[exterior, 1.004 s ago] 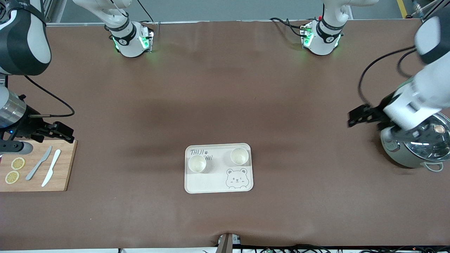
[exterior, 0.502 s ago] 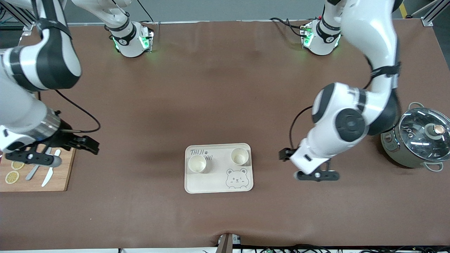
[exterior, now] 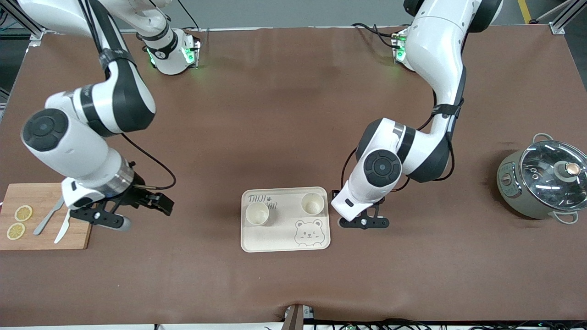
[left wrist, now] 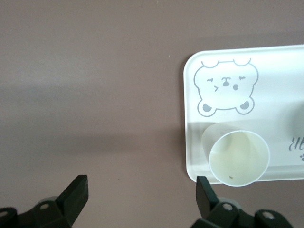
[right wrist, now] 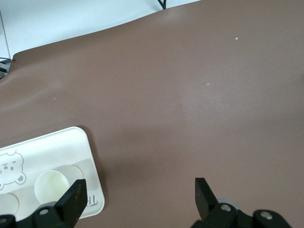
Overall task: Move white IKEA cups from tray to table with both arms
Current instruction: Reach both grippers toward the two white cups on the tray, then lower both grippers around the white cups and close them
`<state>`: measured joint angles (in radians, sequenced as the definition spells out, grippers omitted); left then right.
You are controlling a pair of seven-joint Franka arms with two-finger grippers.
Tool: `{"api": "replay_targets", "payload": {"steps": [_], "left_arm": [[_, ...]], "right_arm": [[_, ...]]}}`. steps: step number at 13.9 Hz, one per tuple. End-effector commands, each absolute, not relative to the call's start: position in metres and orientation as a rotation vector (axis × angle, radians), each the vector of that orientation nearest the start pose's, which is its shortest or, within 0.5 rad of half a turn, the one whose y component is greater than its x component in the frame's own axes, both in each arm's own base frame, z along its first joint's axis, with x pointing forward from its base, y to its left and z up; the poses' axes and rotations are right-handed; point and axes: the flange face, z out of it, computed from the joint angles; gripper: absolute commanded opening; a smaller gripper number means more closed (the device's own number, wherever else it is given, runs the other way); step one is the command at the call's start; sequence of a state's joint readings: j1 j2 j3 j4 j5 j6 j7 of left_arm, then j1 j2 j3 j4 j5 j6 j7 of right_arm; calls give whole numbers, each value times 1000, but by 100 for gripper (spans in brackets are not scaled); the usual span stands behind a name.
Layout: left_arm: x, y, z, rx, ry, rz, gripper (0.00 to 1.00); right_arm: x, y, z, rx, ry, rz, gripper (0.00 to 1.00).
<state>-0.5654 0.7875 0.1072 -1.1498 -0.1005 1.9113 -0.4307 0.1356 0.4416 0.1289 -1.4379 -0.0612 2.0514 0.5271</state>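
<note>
**Swung in toward the tray since a second ago**

Both cups on tray. Left gripper, jaws wide and empty, just off the tray's 3 o'clock edge, nearest its cup. Right gripper, likewise spread, well off at 9 o'clock.

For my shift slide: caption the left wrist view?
Open left gripper over brown table beside tray, nearest white cup upright inside.

Two glossy white arms, left arm and right arm, black joint bands, round black caps, thin black cables looping, green lights glowing at both bases
</note>
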Motion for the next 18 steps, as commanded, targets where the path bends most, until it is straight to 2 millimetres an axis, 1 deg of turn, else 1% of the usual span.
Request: {"api": "replay_targets", "payload": {"steps": [1, 2, 4, 6, 7, 10, 12, 16, 18], "left_arm": [[657, -371, 312, -3148, 1, -27, 100], [656, -374, 302, -3151, -4, -47, 100], [651, -387, 279, -3147, 13, -46, 100], [645, -399, 260, -3145, 11, -59, 100], [642, -406, 256, -3145, 11, -68, 100], [638, -411, 252, -3139, 1, -66, 100], [636, -415, 250, -3137, 9, -65, 100], [635, -417, 236, -3137, 10, -65, 100], [635, -417, 227, -3137, 8, -71, 100]], "right_arm": [[689, 192, 437, -3006, 468, -244, 100], [688, 204, 427, -3004, 482, -227, 100], [687, 223, 401, -3013, 485, -188, 100], [688, 236, 377, -3007, 486, -182, 100], [688, 245, 367, -3003, 479, -183, 100], [685, 274, 343, -2982, 490, -199, 100], [684, 280, 330, -2976, 505, -192, 100], [680, 294, 312, -2981, 481, -181, 100], [682, 296, 305, -2969, 481, -195, 100]]}}
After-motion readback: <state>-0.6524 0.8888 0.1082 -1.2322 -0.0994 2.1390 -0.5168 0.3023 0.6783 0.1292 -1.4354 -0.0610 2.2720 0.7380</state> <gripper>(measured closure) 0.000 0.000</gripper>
